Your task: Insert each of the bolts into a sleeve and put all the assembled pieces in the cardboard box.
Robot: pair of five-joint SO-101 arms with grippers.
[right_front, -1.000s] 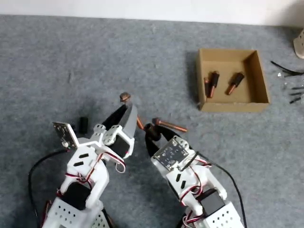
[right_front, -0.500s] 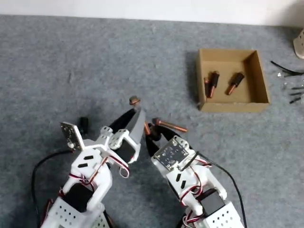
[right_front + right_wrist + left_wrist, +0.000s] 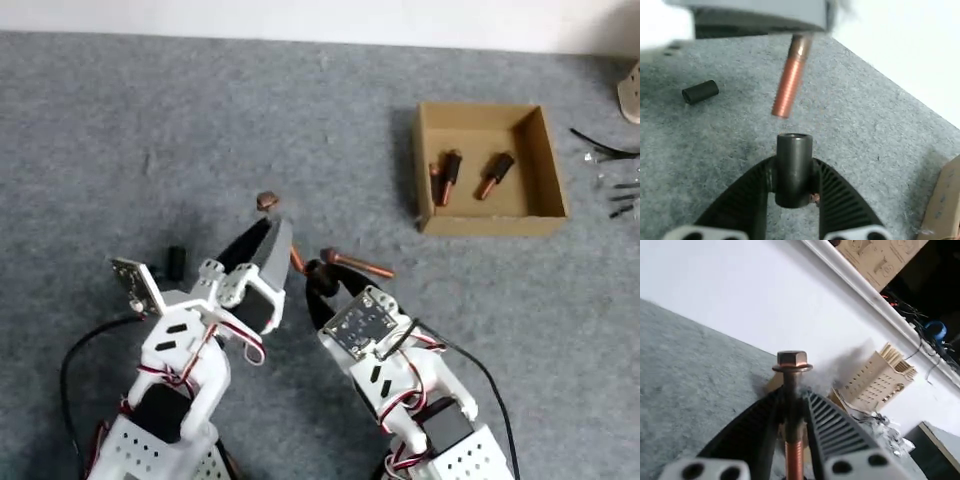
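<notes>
My left gripper (image 3: 270, 232) is shut on a copper bolt (image 3: 266, 202), held tilted above the grey mat. In the left wrist view the bolt (image 3: 792, 361) stands head up between the fingers (image 3: 827, 422). Just to its right, my right gripper (image 3: 320, 280) is shut on a black sleeve (image 3: 314, 270). In the right wrist view the sleeve (image 3: 794, 150) has its open end up. The bolt's threaded tip (image 3: 789, 85) hangs slanted a little above that opening, apart from it. A loose bolt (image 3: 358, 264) lies on the mat beside the right gripper. A loose sleeve (image 3: 176, 262) lies left of the left arm.
The cardboard box (image 3: 490, 223) sits at the back right with assembled pieces (image 3: 447, 178) inside. Cables and small metal parts (image 3: 612, 182) lie at the right edge beyond the box. The box's corner (image 3: 946, 202) shows in the right wrist view.
Half a second ago the left gripper had swung right and forward with the bolt; now it is back left, about where it was a second ago. The right arm has kept still.
</notes>
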